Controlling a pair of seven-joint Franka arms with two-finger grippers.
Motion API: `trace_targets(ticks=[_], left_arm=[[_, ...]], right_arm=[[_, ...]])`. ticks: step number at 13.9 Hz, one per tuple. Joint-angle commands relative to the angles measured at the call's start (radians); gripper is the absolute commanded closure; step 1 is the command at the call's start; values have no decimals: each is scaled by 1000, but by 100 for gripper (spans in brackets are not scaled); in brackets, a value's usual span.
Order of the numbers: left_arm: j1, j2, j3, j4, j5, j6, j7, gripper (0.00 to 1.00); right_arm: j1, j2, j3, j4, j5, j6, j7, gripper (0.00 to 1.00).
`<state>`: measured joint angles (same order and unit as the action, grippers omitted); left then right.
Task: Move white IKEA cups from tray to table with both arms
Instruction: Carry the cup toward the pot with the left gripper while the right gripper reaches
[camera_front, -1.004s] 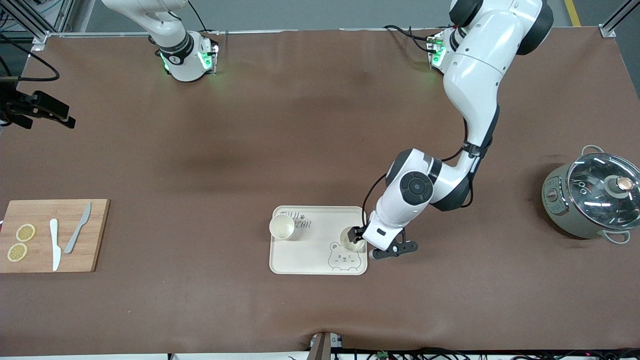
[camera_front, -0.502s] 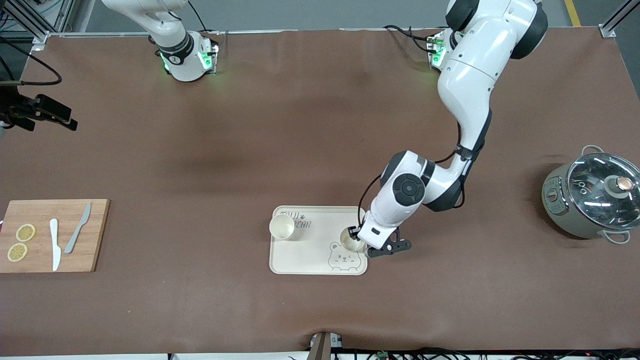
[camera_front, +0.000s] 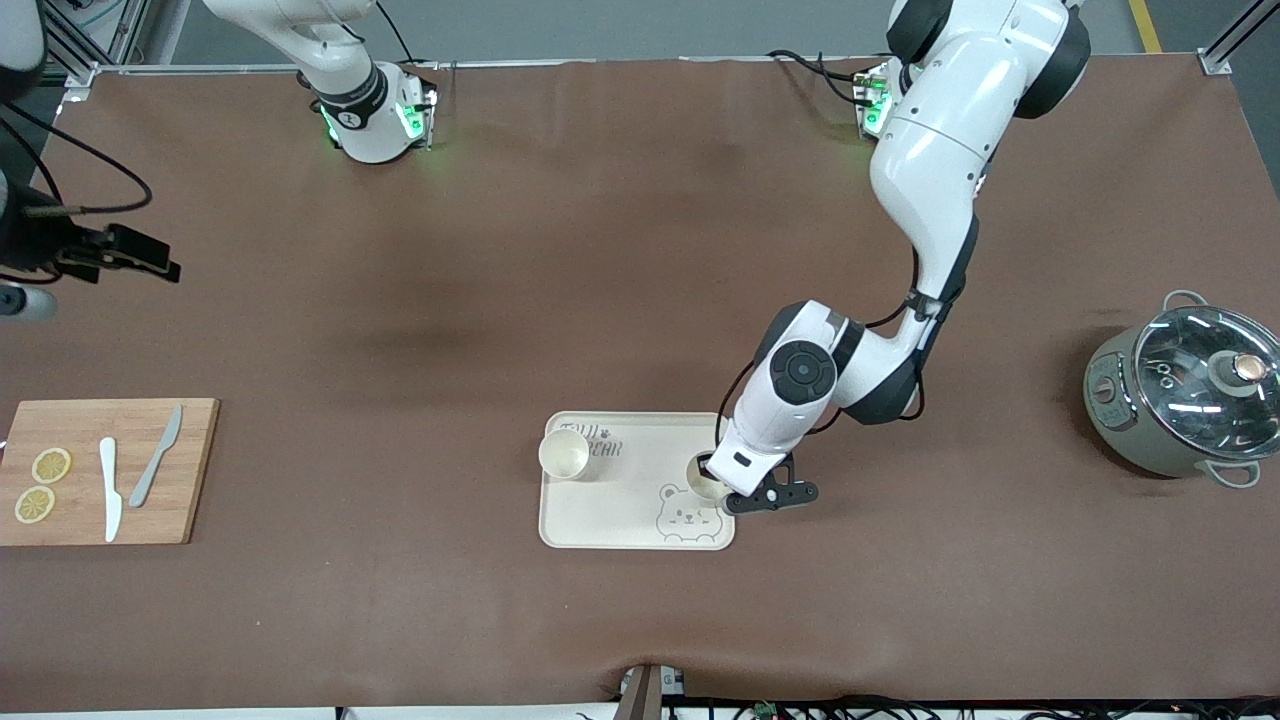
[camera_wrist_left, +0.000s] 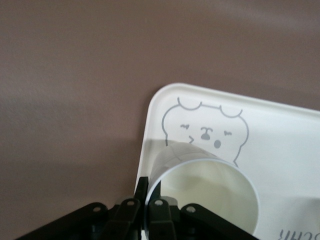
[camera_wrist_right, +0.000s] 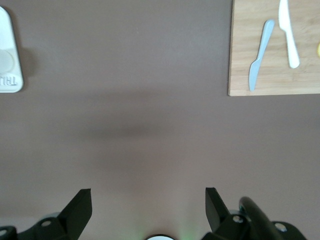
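At the right arm's end of the counter (camera_front: 420, 620) lies a wooden cutting board (camera_front: 105, 471) with two lemon slices (camera_front: 42, 484), a white knife (camera_front: 109, 488) and a grey knife (camera_front: 156, 469) on it. Above the counter edge at that same end the right pincer (camera_front: 145, 262) hangs open, well apart from the tray; the right arm is moving. In the right wrist view its two fingers (camera_wrist_right: 79, 208) stand wide apart with nothing between them, only bare brown counter below.

Near the middle of the counter sits the cream tray (camera_front: 625, 520) with a bear drawing. One white cup (camera_front: 564, 454) stands upright on the tray's corner toward the right arm's end, untouched. The second white cup (camera_front: 703, 477) stands on the tray beside the bear's head, toward the left arm's end. The left pincer (camera_front: 712, 472) is clamped on this cup's rim: one finger sits inside the cup and the other outside the wall.

The left wrist view shows that grip up close, the cup (camera_wrist_left: 202, 195) with its base on the tray (camera_wrist_left: 285, 130) just beside the printed bear face (camera_wrist_left: 205, 131), detail the front view hides under the arm. The right wrist view shows the tray's edge and board from above.

Toward the left arm's end stands a grey-green pot (camera_front: 1180, 395) with a glass lid.
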<state>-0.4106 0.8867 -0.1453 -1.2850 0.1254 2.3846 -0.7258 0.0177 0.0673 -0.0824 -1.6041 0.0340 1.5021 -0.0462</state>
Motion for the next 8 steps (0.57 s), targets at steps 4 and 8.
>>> trace_targets(ticks=[4, 8], left_arm=[[48, -153, 15, -8, 36, -188, 19, 100], [114, -265, 9, -57, 34, -339, 86, 100]], right_arm=[[-24, 26, 12, 13, -2, -6, -11, 0], [-18, 87, 15, 15, 68, 4, -14, 0]])
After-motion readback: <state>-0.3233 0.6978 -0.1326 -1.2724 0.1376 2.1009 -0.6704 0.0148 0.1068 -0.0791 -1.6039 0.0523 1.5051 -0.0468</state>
